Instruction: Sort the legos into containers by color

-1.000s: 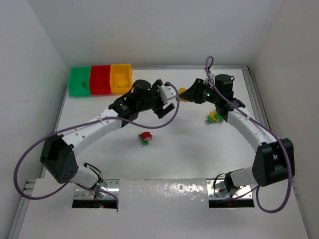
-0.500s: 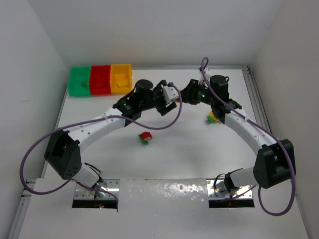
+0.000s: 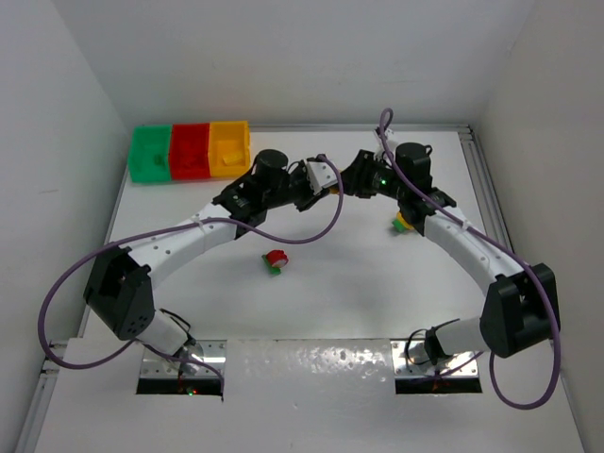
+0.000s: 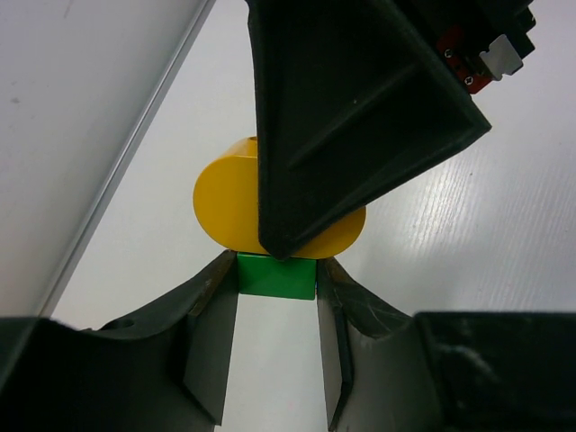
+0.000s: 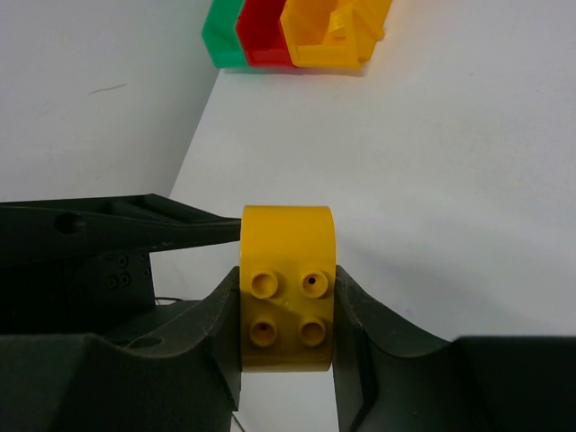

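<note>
Above the middle of the table my two grippers meet tip to tip. My right gripper (image 5: 286, 281) is shut on a yellow rounded lego (image 5: 286, 297) with four studs facing its camera. A green lego (image 4: 276, 274) is stuck to the yellow lego (image 4: 225, 202), and my left gripper (image 4: 276, 263) is shut on it, both fingers touching its sides. From above, the left gripper (image 3: 328, 186) and the right gripper (image 3: 349, 185) hide the two bricks. The containers stand joined at the back left: green (image 3: 150, 154), red (image 3: 190, 151), yellow (image 3: 229, 148).
A red-and-green lego piece (image 3: 275, 259) lies on the table below the left arm. A yellow-and-green piece (image 3: 404, 222) lies beside the right arm. A raised rail (image 3: 477, 175) runs along the table's right edge. White walls close in the left, right and back.
My left gripper has moved right to meet the right gripper and closed its jaws on the green lego. The right gripper shifted slightly left and kept its hold on the yellow lego.
</note>
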You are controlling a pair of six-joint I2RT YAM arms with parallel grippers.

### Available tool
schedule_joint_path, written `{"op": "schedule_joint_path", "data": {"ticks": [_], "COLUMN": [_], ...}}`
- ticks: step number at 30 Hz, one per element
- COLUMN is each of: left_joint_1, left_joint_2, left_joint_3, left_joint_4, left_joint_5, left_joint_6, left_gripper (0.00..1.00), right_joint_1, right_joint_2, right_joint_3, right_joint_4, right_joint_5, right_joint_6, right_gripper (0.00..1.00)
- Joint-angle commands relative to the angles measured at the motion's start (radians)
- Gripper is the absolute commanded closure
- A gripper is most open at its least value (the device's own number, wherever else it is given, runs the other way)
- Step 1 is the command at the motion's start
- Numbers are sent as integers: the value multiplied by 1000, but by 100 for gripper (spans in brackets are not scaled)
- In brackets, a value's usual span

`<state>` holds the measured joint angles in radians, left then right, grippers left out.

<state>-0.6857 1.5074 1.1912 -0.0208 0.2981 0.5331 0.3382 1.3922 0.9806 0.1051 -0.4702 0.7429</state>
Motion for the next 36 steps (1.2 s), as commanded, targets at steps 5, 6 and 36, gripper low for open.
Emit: {"op": "schedule_joint_path", "data": {"ticks": [5,6,36], "left_joint_1": [3,3,484], "left_joint_2": [-1,-1,141], "left_joint_3": [-2,-4,269], "left_joint_4": [22,22,-508], "left_joint_5": [29,26,-251], "left_joint_6": [4,2,-238], "left_gripper": [49,48,100], "right_joint_1": [18,18,-85], "right_joint_2": [2,4,-78], "right_joint_3": [38,39,37], "right_joint_4": [94,97,-67], "right_joint_5": [-11,-12,174], "right_joint_6": [53,56,-134], "right_gripper": [100,100,100]}}
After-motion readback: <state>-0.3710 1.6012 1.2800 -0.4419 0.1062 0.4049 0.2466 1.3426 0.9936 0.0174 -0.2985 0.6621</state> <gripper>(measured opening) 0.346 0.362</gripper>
